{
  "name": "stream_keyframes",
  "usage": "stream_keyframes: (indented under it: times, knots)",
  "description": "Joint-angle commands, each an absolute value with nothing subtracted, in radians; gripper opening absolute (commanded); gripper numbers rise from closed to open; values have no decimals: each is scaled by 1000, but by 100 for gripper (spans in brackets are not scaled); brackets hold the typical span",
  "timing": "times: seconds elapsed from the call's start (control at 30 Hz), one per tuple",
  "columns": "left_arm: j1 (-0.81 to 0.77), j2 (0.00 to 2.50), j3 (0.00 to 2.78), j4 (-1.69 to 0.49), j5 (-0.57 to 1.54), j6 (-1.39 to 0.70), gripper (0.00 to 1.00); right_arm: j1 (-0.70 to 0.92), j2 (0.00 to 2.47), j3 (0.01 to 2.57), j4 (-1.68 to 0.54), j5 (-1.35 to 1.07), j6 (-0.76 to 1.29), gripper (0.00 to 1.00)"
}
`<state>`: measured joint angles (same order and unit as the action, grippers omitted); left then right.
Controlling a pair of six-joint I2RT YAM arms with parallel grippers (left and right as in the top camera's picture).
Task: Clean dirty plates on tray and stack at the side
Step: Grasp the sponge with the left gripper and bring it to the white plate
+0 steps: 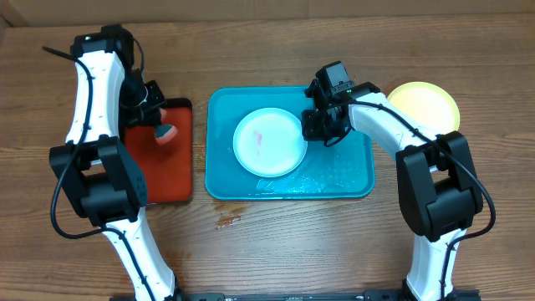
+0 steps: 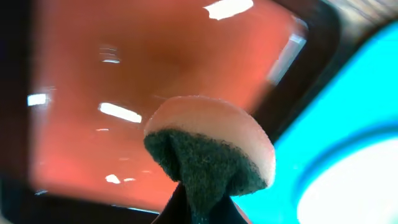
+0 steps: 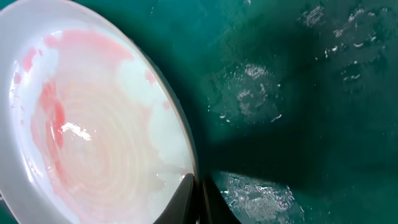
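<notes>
Nearest the arm bases lies bare wooden table (image 1: 276,251), open across the whole front. One small dark stain (image 1: 227,221) sits just off the front left corner of the turquoise tray (image 1: 351,180).

The tray is mid-table, long side toward the bases. Its right part is bare and wet. Droplets (image 3: 249,93) glint there in the right wrist view and show only faintly from overhead.

Pale plate (image 1: 267,142) lies flat in the tray, left of centre, near the left wall and clear of the front wall.

Right gripper (image 1: 322,127) is at the plate's right rim. In the right wrist view its fingers (image 3: 180,202) are drawn to a narrow slit with the rim running into it, so it is clamped on the plate edge. The same view shows pink smears (image 3: 53,112) across the plate's inside, which are barely visible from overhead.

Red tray (image 1: 171,180), black-rimmed, stands just left of the turquoise one, with a thin strip of table between them.

Left gripper (image 1: 159,125) hangs over the red tray's far end, pinching a sponge (image 1: 165,132). The left wrist view shows the dark scouring part at the fingers, pale foam beyond, and the red floor blurred beneath. Whether the sponge touches the floor I cannot tell.

Farthest right, a lime plate (image 1: 424,106) rests on the table outside the turquoise tray, near its far right corner. Whether it is one plate or a stack I cannot tell.
</notes>
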<state>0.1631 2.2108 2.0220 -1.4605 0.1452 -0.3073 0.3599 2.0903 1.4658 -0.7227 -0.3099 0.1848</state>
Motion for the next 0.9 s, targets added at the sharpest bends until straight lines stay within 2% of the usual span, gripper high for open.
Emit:
stream_keyframes:
  times: [0.0, 0.07, 0.27, 0.43, 0.53, 0.73, 0.87]
  knots:
    - [128, 2209, 2019, -1475, 422, -136, 4, 360, 2091, 1448, -691, -307, 216, 4]
    - [97, 2209, 2018, -1483, 469, -99, 4, 360, 2091, 1432, -666, -306, 238, 4]
    - [-54, 2212, 2012, -1446, 416, -98, 4, 361, 2091, 1374, -582, -308, 267, 4]
    - [-178, 2212, 1963, -1341, 288, -250, 4, 361, 2091, 1374, -581, -308, 266, 4]
    - [-237, 2214, 1919, -1269, 278, -270, 4, 361, 2091, 1374, -580, -308, 266, 4]
    - [-296, 2215, 1874, -1186, 267, -271, 4, 361, 2079, 1403, -609, -291, 258, 4]
    - [-303, 2217, 1874, -1164, 251, -284, 4, 372, 2035, 1442, -678, -154, 259, 4]
